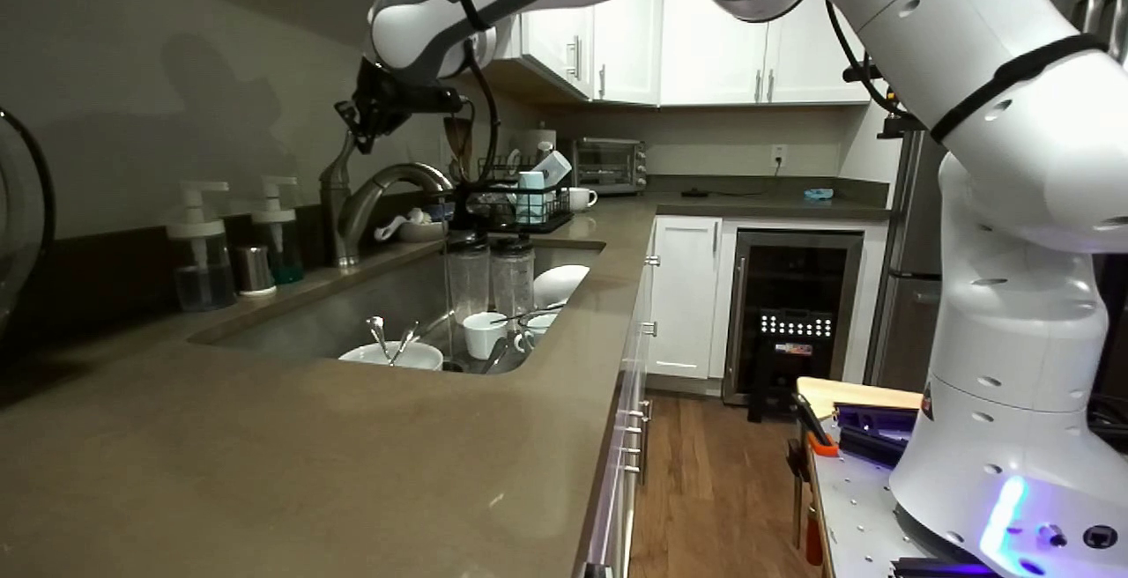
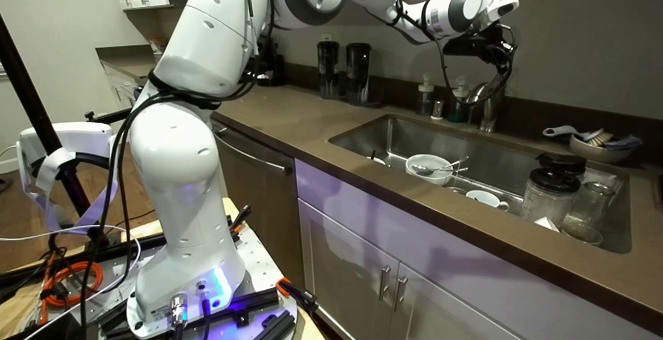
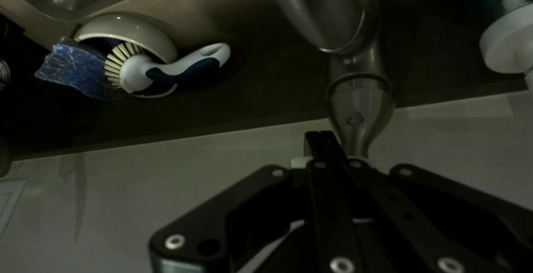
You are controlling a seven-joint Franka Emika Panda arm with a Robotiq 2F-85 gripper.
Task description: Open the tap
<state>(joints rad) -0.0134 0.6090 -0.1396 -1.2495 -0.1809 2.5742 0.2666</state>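
Two soap dispensers (image 1: 201, 274) stand on the brown kitchen counter (image 1: 308, 463), the end effector (image 3: 320, 135) closed near the tap (image 1: 355, 215).

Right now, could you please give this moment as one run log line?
task: open tap | gripper: shut, beside lever | contact: cannot tell

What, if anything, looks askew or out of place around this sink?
Only something mild: in the wrist view, the scrub brush lies over the bowl with its handle jutting past the rim, and a blue scrubber or cloth overhangs the opposite side, so both look untidily perched. Nothing is clearly spilled or damaged.
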